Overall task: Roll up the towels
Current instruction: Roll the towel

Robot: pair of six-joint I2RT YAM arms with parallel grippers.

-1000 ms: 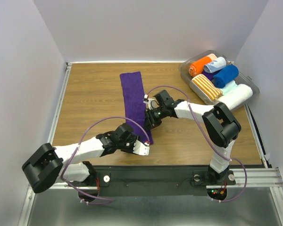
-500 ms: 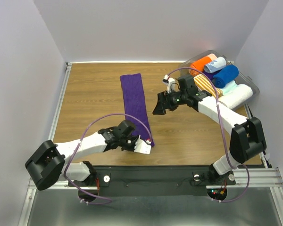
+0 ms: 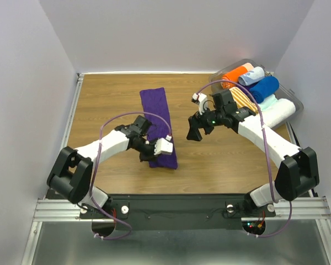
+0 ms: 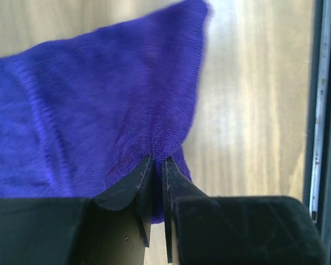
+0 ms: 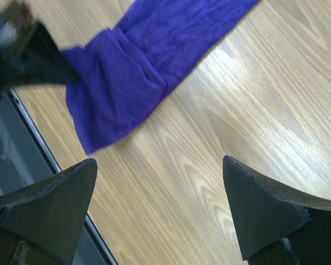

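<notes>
- Left gripper [image 3: 148, 156] is down at the near end of the purple towel [image 3: 157, 113]. In the left wrist view its fingers [image 4: 129, 185] are pinched together on a puckered bit of the cloth's edge, so it's got hold of the fabric.
- The purple towel lies as a long strip on the wooden table [image 3: 105, 105], running from close to the far edge toward the near edge. The far part lies flat. The right wrist view shows the near end [image 5: 113, 88] doubled over on itself in a loose flap, not a proper roll.
- Right gripper [image 3: 194, 134] hangs just right of the strip, apart from it. Its fingers [image 5: 49, 193] are spread wide with only bare wood between them, nothing held.
- The clear bin [image 3: 214, 83] sits at the far right corner of the table.
- The blue towel [image 3: 263, 88] is in that bin as a fat roll, packed in with an orange roll [image 3: 231, 77], a pale blue roll [image 3: 251, 75], an orange-and-white striped roll [image 3: 240, 100] and a white roll [image 3: 278, 112].
</notes>
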